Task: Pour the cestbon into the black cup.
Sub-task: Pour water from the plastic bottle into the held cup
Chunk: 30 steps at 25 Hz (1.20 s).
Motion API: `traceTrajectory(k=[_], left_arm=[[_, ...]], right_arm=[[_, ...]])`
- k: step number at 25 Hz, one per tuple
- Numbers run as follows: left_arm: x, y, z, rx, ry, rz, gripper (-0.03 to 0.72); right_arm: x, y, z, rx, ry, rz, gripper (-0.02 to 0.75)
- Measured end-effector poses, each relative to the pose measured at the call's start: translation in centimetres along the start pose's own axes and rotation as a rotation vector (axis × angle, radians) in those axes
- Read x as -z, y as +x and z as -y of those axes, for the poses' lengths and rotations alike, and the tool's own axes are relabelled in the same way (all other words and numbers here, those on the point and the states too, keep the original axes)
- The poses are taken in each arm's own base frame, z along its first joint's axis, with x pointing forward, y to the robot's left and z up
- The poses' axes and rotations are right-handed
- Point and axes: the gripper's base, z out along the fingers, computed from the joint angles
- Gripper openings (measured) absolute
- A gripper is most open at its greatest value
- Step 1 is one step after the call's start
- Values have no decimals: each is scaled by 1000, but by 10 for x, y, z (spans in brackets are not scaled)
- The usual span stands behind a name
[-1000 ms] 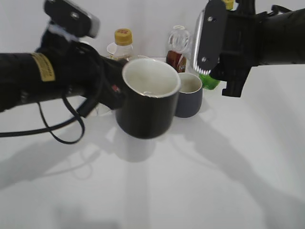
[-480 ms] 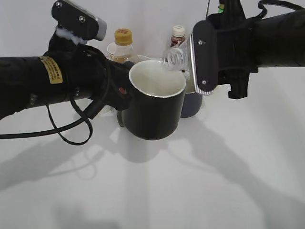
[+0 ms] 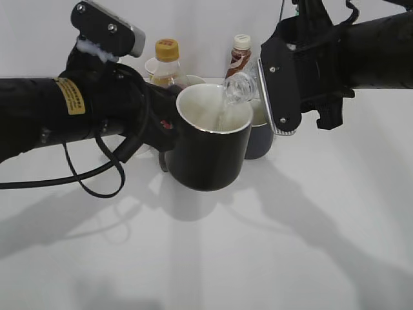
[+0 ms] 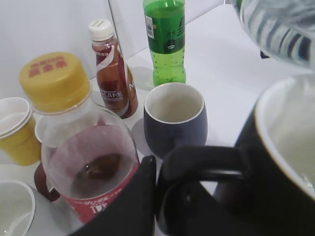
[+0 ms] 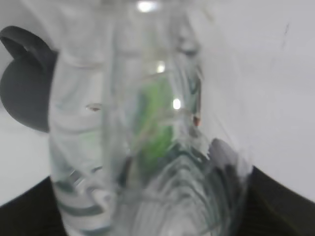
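The wide glossy black cup (image 3: pixel 211 143) with a white inside hangs above the white table (image 3: pixel 213 258), carried by its loop handle (image 4: pixel 206 167), on which the left gripper (image 4: pixel 156 189) is clamped. Above its far rim the small clear ribbed plastic cestbon bottle (image 3: pixel 239 88) is tipped neck-down, and a thin stream of water falls from its mouth into the cup. The right gripper (image 3: pixel 279 87) is closed around the bottle's body, which fills the right wrist view as blurred ribs. Just behind the cup stands a dark grey-blue mug (image 4: pixel 174 118), with a brown coffee bottle (image 4: pixel 112 73) with a white cap, a yellow-capped bottle (image 4: pixel 78 147) and yellow paper cups (image 4: pixel 17 130) beside it. A green soda bottle (image 4: pixel 166 42) stands farthest back.
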Motion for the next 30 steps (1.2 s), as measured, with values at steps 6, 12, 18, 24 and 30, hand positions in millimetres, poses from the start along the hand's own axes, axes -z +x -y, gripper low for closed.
traceTrajectory(k=[6,12,18,24,30], left_arm=[[-1,1,0,0,1,-5,54],[-1,1,0,-2,1,-4,54],[-1,1,0,1,1,0,54],[-1,1,0,1,1,0,54],[-1,1,0,1,1,0,54]], right_arm=[[1,0,1,68,8,-1,500],[1,0,7,98,26,-3,500],[2,0,14,108,45,-6,500],[2,0,13,111,44,-8,501],[2,1,13,112,43,-9,501]])
